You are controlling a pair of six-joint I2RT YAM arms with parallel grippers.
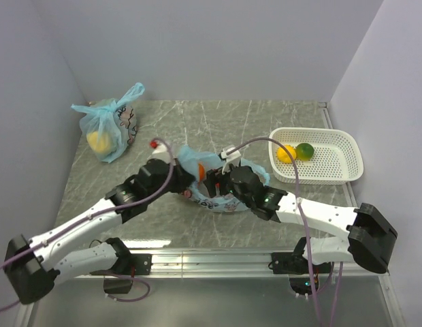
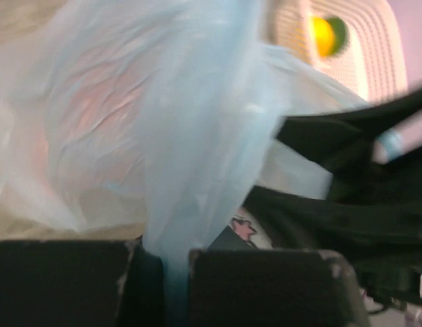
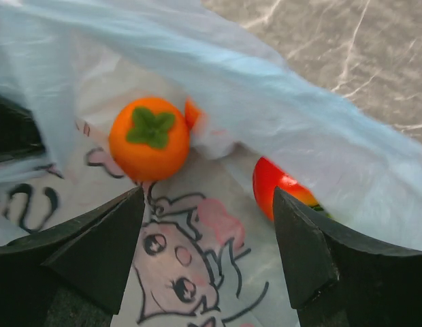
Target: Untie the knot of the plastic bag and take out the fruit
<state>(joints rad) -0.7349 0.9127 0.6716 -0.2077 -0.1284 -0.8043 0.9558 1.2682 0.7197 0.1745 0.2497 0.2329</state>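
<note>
On my left gripper (image 2: 174,269) the jaws pinch the plastic bag (image 2: 197,122); on my right gripper (image 3: 207,231) they're spread, orange fruit (image 3: 149,138) at eleven o'clock.

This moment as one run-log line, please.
left gripper: shut on plastic bag | right gripper: open at its mouth | inside: orange fruit, red fruit | basket: yellow fruit, green fruit

plastic bag (image 3: 197,266): translucent light blue; dark-outlined cartoon print with pink patches
orange fruit (image 3: 149,138): bright orange, green calyx
red fruit (image 3: 272,185): red
basket (image 1: 347,160), right edge: white, dotted with holes
yellow fruit (image 1: 286,154): yellow
green fruit (image 1: 305,150): green
second bag (image 1: 109,129), far left corner: light blue, yellow showing through
desk (image 1: 218,122): grey-green marble, pale veins
</note>
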